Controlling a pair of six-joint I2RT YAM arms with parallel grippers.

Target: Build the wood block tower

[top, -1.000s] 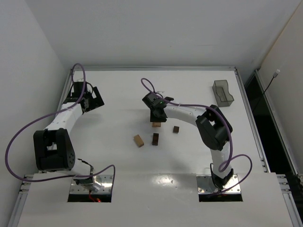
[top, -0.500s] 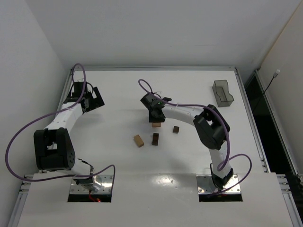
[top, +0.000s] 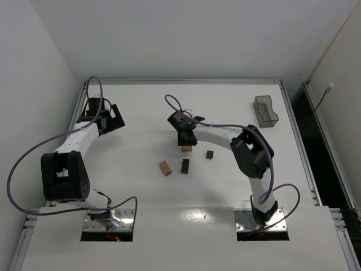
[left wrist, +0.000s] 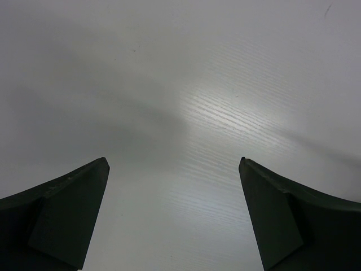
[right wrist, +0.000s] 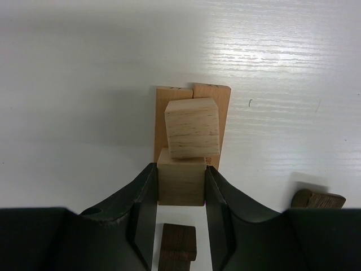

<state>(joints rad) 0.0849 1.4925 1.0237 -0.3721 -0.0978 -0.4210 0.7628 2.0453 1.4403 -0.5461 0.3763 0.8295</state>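
My right gripper is shut on a light tan cube, its fingers pressed against both sides. Just beyond it, a second tan cube overlaps its far edge, above two flat tan blocks lying side by side. I cannot tell which cube is higher. In the top view this tower sits under the right gripper at mid-table. Loose blocks lie near it: one dark brown, another dark brown and one tan. My left gripper is open over bare table at the far left.
A translucent grey bin stands at the back right. In the right wrist view one dark block lies on the table between the fingers, nearer the wrist. The other dark block lies to the right.
The right arm's wrist and elbow have shifted slightly to the left over the stack. The left arm and the loose blocks have not moved.
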